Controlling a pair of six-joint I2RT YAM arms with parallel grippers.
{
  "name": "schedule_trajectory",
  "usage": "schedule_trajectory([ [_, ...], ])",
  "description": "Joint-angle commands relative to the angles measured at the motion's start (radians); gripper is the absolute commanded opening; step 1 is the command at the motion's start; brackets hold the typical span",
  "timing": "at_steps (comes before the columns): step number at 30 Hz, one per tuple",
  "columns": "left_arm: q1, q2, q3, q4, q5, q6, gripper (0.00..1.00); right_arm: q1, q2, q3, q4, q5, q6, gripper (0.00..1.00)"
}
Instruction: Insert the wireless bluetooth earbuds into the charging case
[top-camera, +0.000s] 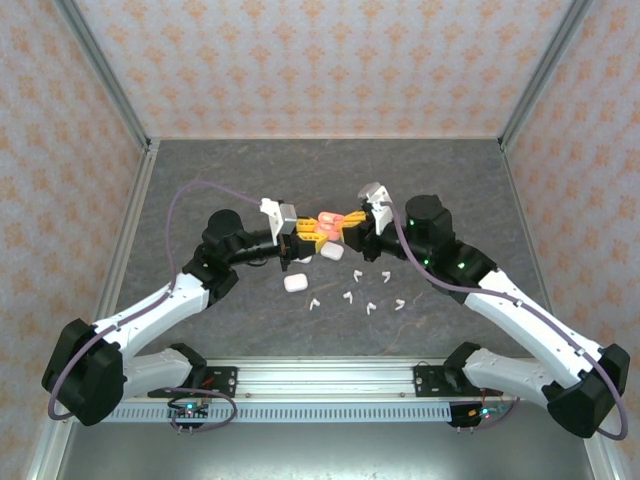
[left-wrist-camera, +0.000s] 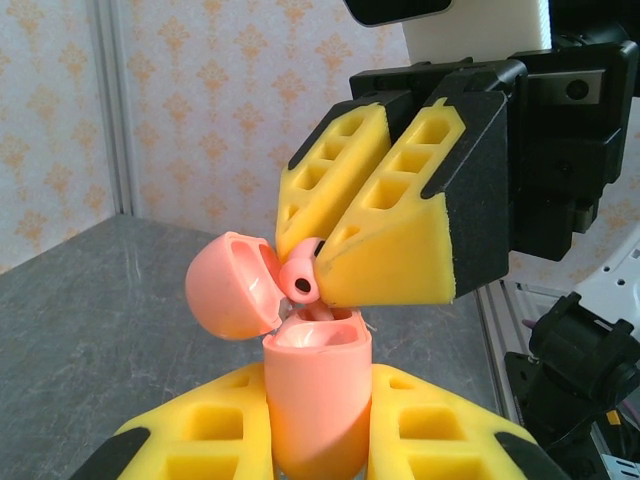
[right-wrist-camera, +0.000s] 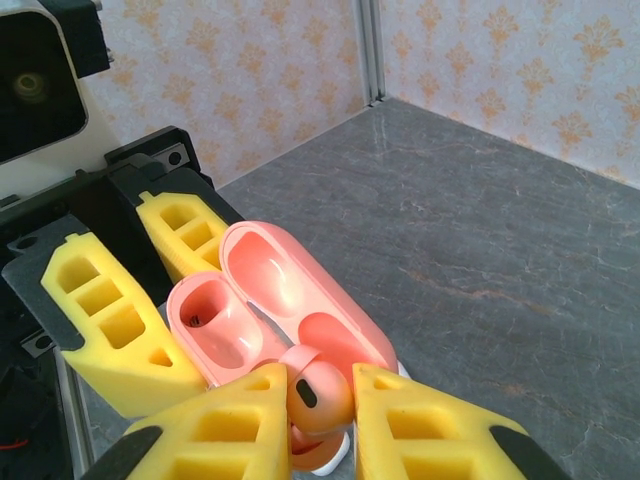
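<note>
My left gripper (left-wrist-camera: 315, 410) is shut on an upright salmon-pink charging case (left-wrist-camera: 318, 395), whose lid (left-wrist-camera: 232, 285) hangs open to the left. Right above the case mouth, my right gripper (right-wrist-camera: 320, 385) is shut on a salmon-pink earbud (right-wrist-camera: 322, 395). Its rounded head (left-wrist-camera: 300, 281) pokes out between the yellow fingers (left-wrist-camera: 385, 255), at the rim of the case. The well (right-wrist-camera: 212, 320) nearest the left fingers (right-wrist-camera: 105, 320) looks empty. Both grippers meet above the table's middle, left gripper (top-camera: 305, 232) and right gripper (top-camera: 350, 232). Several white earbuds (top-camera: 349, 296) lie loose on the table.
Three white closed cases (top-camera: 333, 251) (top-camera: 295, 283) lie on the grey table just in front of the grippers. The loose white earbuds are spread in a band between the cases and the arm bases. Patterned walls enclose the table (top-camera: 450, 180).
</note>
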Motion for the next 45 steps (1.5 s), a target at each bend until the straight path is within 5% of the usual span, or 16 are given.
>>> schedule_trajectory([
  [1, -0.003, -0.018, 0.035, 0.052, -0.005, -0.01, 0.0, 0.007, -0.011, -0.016, 0.016, -0.064, 0.006, 0.18],
  [10, -0.003, -0.024, 0.031, 0.047, -0.006, -0.007, 0.0, 0.005, 0.002, 0.007, 0.006, -0.078, 0.015, 0.25],
  [28, -0.003, -0.059, 0.004, -0.037, -0.08, 0.062, 0.0, -0.091, -0.002, 0.203, -0.168, 0.082, 0.203, 0.63],
  [35, -0.004, -0.091, -0.028, -0.058, -0.099, 0.078, 0.0, -0.281, 0.113, 0.172, -0.267, 0.072, 0.387, 0.6],
  [45, -0.003, -0.124, -0.042, -0.091, -0.108, 0.095, 0.0, -0.306, 0.459, 0.135, -0.269, 0.128, 0.341, 0.51],
])
